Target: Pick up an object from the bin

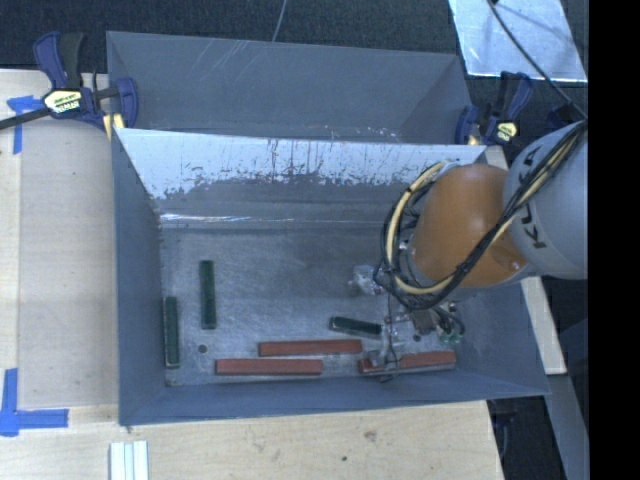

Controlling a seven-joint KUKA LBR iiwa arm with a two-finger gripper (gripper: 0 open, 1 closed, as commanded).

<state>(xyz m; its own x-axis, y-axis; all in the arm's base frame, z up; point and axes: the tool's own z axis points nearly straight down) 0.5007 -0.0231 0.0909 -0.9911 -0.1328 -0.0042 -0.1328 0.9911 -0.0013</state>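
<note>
Left of and behind the gripper (388, 356), the middle of the bin (140, 298) floor lies open. Just left of the gripper, a black piece (355, 324) and two red bars (310, 348) crowd the front wall; a third red bar (425, 361) lies at it. Far left of it, two green bars (207, 294) line the side wall. Above it, the orange cover (460, 228) blocks the right side.

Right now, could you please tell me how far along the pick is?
Done: the approach. The gripper is down at the red-brown bar in the bin's lower right corner. In hand: nothing visibly lifted; the bar lies on the floor. Left: securing a grip and raising it out.
</note>
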